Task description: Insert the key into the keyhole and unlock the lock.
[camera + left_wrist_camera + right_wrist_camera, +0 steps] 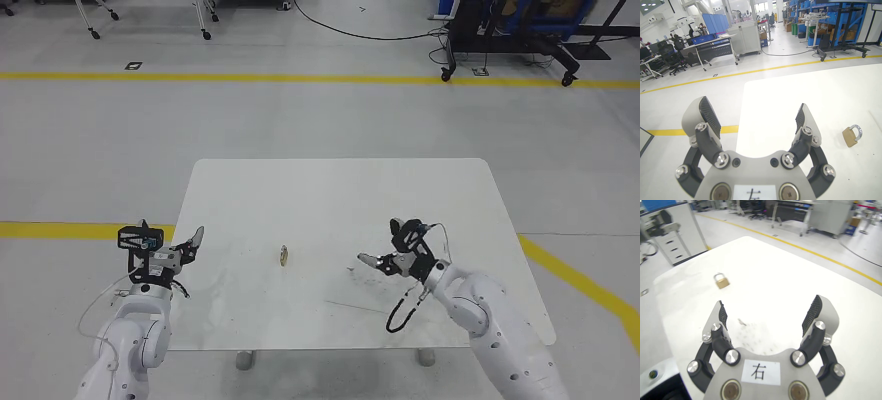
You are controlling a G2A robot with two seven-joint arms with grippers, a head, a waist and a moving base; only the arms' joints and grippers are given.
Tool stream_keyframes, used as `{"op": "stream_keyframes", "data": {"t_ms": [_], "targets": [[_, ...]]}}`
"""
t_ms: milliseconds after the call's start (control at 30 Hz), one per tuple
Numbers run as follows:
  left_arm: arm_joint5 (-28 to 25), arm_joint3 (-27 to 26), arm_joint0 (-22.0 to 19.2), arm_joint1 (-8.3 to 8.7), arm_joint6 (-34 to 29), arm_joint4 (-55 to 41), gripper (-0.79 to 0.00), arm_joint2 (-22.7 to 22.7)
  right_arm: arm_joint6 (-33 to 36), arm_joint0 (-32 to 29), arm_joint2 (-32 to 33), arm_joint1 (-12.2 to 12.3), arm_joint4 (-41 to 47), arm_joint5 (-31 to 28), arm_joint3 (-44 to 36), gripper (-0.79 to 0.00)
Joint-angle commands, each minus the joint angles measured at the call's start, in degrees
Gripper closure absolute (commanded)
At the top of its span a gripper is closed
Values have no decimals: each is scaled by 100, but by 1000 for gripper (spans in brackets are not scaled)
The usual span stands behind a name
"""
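padlock [284,256]: lying mid-table [400,200] | left gripper [753,102]: released, empty, at left edge | right gripper [769,299]: released, empty, right of padlock

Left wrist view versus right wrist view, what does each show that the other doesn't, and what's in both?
Left wrist view: the left gripper, open, at the edge of the white table, partly over the floor. Right wrist view: the right gripper, open, above dark marks on the table. Both: the brass padlock lying on the table, touched by neither gripper.
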Motion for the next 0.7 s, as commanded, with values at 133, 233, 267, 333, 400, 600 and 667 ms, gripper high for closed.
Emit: {"op": "stream_keyframes", "data": {"t_ms": [133,233,267,333,400,600,667], "targets": [[0,0,0,0,0,0,-785,0,400,944,-610,-19,150,-1808,940,-785],[0,0,0,0,0,0,-785,0,677,1244,-846,-7,116,-2141,1248,-677],[0,0,0,0,0,0,-785,0,801,1313,-967,3,156,-2141,1347,-600],[0,0,0,0,0,0,-785,0,1034,1497,-1139,36,416,-2141,1596,-456],[0,0,0,0,0,0,-785,0,1357,1699,-1198,67,477,-2141,1823,-385],[0,0,0,0,0,0,-785,0,1717,1884,-1385,77,235,-1769,1897,-332],[0,0,0,0,0,0,-785,0,1728,1881,-1420,78,133,-1614,1845,-314]]}}
